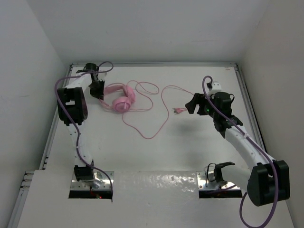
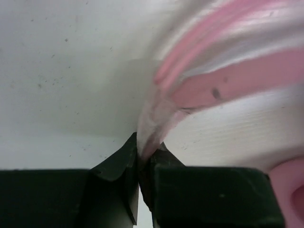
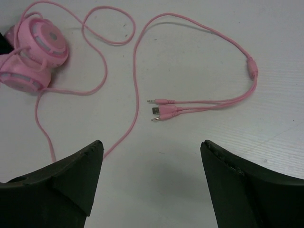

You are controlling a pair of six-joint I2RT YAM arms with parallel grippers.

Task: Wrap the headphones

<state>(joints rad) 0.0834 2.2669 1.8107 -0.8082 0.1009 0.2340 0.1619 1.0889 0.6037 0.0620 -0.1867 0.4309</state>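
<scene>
The pink headphones [image 1: 121,100] lie at the back left of the white table, ear cups [image 3: 35,52] close together. My left gripper [image 1: 98,90] is at their left side, shut on the thin headband [image 2: 237,80]; the band runs down between the black fingertips [image 2: 142,153]. The long pink cord [image 3: 135,85] loops loosely across the middle of the table and ends in a splitter and three plugs [image 3: 164,110]. My right gripper [image 1: 193,105] hovers just right of the plugs [image 1: 179,110], jaws wide open with nothing between them [image 3: 151,145].
White walls close the table on the left, back and right, with a raised rail [image 1: 247,95] along the edges. Thick purple arm cables [image 1: 61,90] hang beside both arms. The arm bases [image 1: 90,178] stand at the near edge.
</scene>
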